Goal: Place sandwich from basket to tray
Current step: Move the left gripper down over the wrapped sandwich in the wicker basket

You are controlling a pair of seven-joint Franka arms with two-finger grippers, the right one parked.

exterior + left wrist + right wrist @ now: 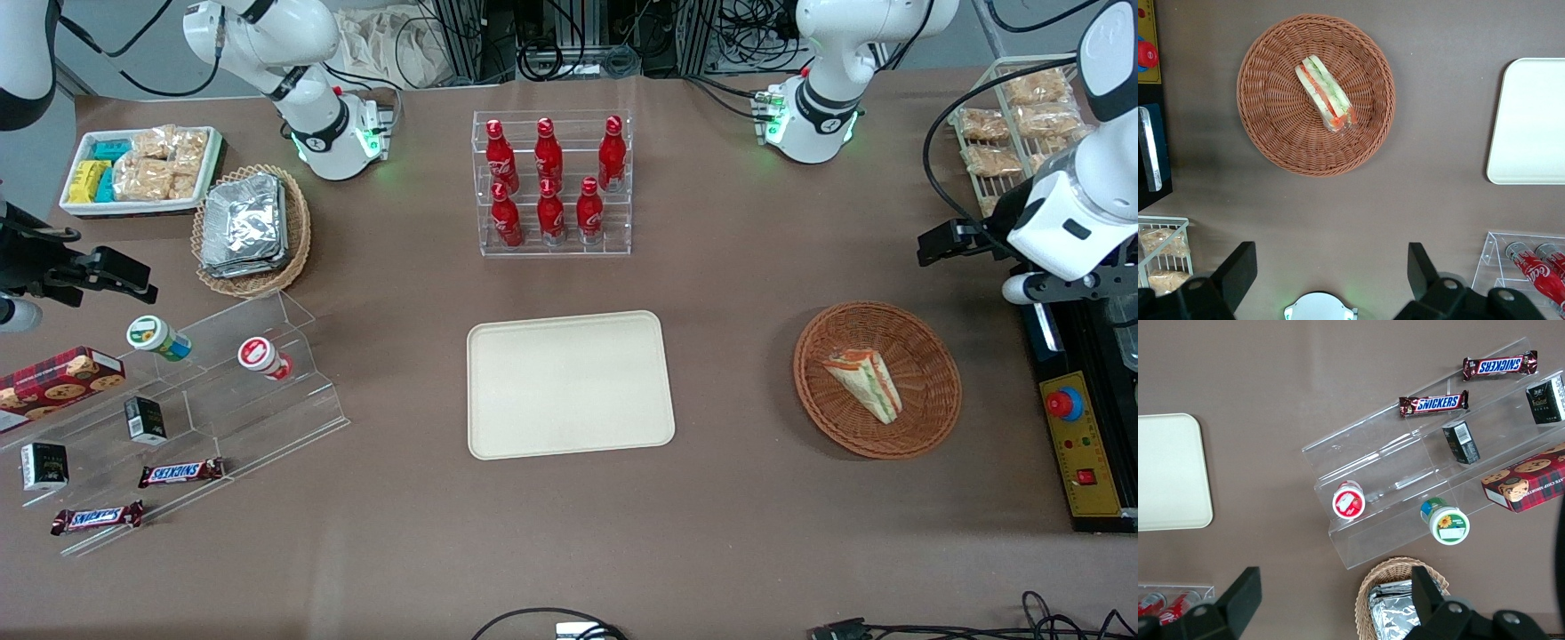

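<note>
The sandwich, a pale wedge with green and orange-red layers in clear wrap, lies in the round reddish-brown wicker basket. The cream rectangular tray lies flat at the table's middle with nothing on it. My left gripper hangs well above the table, farther from the front camera than the basket and a little toward the working arm's end. It is open, its black fingers spread wide with nothing between them.
A clear rack of red cola bottles stands farther back than the tray. A wire rack of snack packets and a control box with a red button flank the basket. Acrylic snack shelves stand toward the parked arm's end.
</note>
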